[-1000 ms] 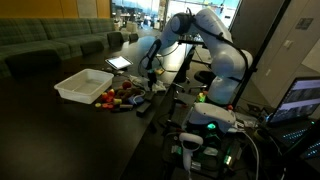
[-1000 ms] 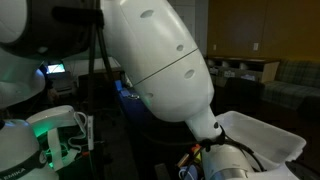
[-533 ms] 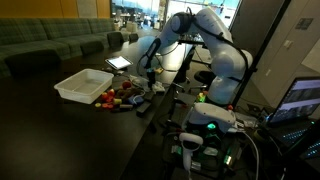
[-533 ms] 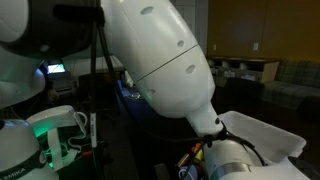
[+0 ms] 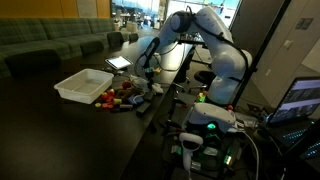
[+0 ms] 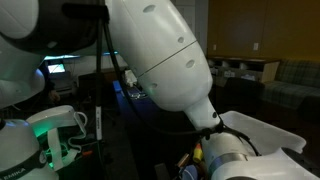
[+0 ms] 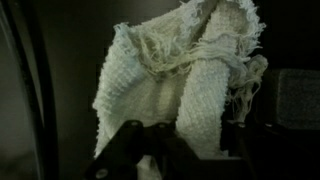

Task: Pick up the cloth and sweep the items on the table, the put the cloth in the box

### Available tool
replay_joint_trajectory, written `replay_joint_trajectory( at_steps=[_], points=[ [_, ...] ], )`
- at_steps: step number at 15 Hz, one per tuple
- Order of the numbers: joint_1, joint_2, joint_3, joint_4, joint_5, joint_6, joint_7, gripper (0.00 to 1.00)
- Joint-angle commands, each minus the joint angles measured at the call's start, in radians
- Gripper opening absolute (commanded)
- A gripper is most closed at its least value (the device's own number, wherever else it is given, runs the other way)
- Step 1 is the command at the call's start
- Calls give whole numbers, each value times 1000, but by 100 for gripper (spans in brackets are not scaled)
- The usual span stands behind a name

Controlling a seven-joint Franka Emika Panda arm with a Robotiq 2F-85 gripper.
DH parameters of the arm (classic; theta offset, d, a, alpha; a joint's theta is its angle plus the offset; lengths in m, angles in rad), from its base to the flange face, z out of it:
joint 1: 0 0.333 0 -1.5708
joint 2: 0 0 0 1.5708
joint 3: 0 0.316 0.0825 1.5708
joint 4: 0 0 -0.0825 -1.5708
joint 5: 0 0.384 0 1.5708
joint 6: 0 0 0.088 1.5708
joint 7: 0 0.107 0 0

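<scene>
One white cloth [image 7: 165, 85] is gripped, bunched, in the closed pincer [image 7: 158, 150] above the dark worktop [image 5: 50, 130]. One white box [image 5: 83, 85] is seen beside clustered small items [image 5: 124, 97], too small to be counted.

Office lounge: long green sofa [image 5: 50, 42], laptop screen [image 5: 303, 99], dark meeting table [image 5: 40, 130].

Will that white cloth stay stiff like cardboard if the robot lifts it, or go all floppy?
Probably floppy: the cloth lies bunched in soft folds, so it would likely droop. It looks loosely woven, so it is probably light. Its frayed threads might snag on things.
</scene>
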Motion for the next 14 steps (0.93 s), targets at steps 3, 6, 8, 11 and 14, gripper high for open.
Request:
replay_joint_trajectory(
  at_steps=[3,6,8,11,14],
  points=[
    [53,-190,-59,-157,-33,24,-1,8],
    [74,-317,-100,-244,-64,31,-5,8],
    [79,-409,-120,-304,-85,34,-16,8],
    [99,-540,-160,-378,-131,19,1,8],
    [129,-656,-206,-452,-200,22,38,8]
  ],
)
